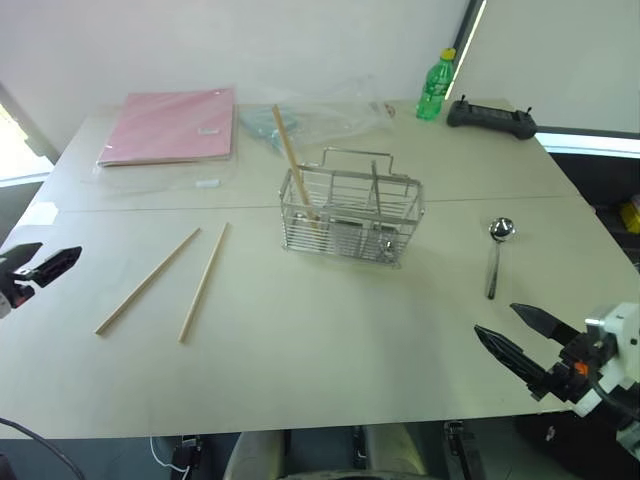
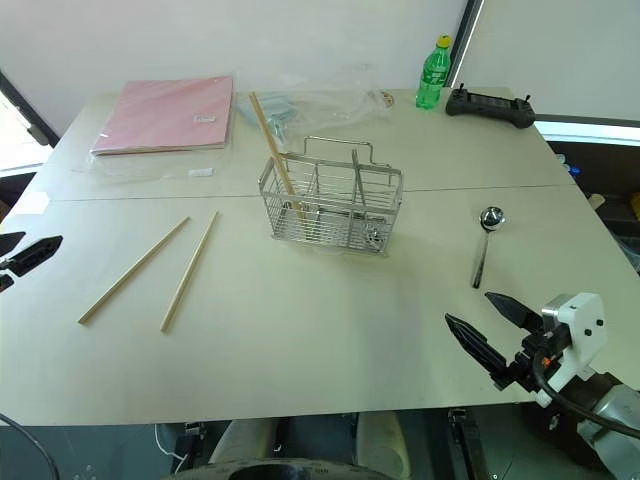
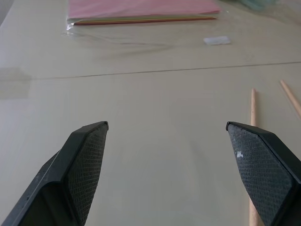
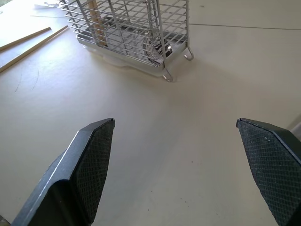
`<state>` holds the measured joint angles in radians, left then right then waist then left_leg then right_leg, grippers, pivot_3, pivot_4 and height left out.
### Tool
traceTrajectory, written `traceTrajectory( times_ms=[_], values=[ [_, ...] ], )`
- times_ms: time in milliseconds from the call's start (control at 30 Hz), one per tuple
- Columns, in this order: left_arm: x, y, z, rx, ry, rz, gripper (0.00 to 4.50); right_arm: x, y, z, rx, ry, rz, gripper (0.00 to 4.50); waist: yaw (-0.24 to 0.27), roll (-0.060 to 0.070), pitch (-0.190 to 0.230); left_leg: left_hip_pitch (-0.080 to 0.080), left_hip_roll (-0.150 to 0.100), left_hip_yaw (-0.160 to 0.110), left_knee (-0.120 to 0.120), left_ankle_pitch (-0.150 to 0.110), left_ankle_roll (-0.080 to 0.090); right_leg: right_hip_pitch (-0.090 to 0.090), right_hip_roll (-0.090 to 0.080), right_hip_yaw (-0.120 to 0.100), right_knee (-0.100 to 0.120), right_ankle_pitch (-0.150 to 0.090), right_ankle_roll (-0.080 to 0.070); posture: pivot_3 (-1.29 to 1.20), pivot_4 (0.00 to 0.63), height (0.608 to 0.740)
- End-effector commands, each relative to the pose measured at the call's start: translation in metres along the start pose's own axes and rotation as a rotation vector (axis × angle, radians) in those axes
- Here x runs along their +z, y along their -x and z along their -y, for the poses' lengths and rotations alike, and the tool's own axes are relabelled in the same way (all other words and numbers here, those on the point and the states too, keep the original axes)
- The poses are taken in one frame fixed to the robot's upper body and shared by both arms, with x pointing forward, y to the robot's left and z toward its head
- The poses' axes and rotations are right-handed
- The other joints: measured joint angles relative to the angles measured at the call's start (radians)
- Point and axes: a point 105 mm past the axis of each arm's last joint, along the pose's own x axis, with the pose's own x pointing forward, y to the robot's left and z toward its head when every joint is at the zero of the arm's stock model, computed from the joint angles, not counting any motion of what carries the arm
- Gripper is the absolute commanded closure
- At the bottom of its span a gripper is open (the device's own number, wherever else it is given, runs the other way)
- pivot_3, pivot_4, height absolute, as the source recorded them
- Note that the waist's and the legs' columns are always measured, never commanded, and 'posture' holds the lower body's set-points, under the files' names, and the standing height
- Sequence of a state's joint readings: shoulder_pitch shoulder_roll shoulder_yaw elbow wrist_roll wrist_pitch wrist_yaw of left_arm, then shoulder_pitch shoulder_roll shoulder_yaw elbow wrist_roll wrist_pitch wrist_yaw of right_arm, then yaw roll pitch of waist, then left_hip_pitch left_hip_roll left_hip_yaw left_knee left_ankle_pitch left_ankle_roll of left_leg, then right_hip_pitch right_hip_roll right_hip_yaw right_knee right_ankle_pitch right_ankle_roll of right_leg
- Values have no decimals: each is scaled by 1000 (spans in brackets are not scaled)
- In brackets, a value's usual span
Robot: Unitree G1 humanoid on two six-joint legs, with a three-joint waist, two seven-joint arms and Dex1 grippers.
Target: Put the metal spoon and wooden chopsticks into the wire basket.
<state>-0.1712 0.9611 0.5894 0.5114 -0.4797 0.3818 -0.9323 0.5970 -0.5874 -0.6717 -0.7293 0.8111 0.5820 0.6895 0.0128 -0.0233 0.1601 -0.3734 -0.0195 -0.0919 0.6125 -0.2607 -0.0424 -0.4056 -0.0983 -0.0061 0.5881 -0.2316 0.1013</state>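
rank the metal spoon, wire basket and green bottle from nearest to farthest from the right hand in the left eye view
From the right hand:
1. metal spoon, lying just ahead of it on the right.
2. wire basket, mid-table, to its left.
3. green bottle, at the far edge.

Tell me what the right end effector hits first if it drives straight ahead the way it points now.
Probably the wire basket: the open right end effector aims over bare table at its near corner, though it may run slightly right.
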Motion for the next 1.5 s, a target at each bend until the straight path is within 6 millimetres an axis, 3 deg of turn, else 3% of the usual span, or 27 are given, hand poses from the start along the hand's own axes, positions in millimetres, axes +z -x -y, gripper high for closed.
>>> traceTrajectory(
  times_ms=[33, 467, 933, 1033, 1167, 1300, 1500],
  values=[
    [11, 0, -1, 5, -54, 14, 241, 8, -1, -8, 28, 16, 39, 226, 0, 0, 0, 0, 0, 0, 0, 0, 0, 0, 0, 0, 0, 0, 0, 0, 150, 728],
    [17, -5, 0, 0, -47, 48, 241, 7, -2, -9, 34, 11, 40, 226, 0, -2, -1, 2, 0, 1, 1, 0, 0, -1, 0, 1, 7, 0, 0, 0, 150, 728],
    [28, -24, 23, -70, -50, 81, 241, 12, -1, -6, -7, 32, 53, 226, 0, -4, -2, 2, 0, 2, 2, 0, 0, -1, 0, 1, 8, 0, 0, 0, 150, 728],
    [38, -41, 65, -228, -38, 77, 241, 17, -4, -1, -93, 44, 80, 226, 3, -4, -2, 2, 0, 2, 3, 0, 0, -1, 1, 1, 8, 0, 0, 0, 150, 728],
    [50, -52, 141, -488, -58, 40, 241, 22, -17, 6, -222, -14, 120, 226, 0, -5, -3, 2, 0, 1, 4, 0, 0, 0, 0, 1, 8, 0, 0, 0, 150, 728],
    [67, -48, 206, -692, -80, 46, 241, 23, -34, 15, -345, -69, 145, 226, -5, -4, -2, 2, -1, 2, 4, 0, 0, -1, 1, 2, 8, 1, -1, 0, 150, 728],
    [93, -29, 270, -898, -114, 114, 241, 27, -69, 23, -405, -115, 160, 226, -11, -2, -1, 2, -2, 2, 4, 1, 1, -1, 3, 2, 10, 1, -2, 0, 150, 728]
  ],
)
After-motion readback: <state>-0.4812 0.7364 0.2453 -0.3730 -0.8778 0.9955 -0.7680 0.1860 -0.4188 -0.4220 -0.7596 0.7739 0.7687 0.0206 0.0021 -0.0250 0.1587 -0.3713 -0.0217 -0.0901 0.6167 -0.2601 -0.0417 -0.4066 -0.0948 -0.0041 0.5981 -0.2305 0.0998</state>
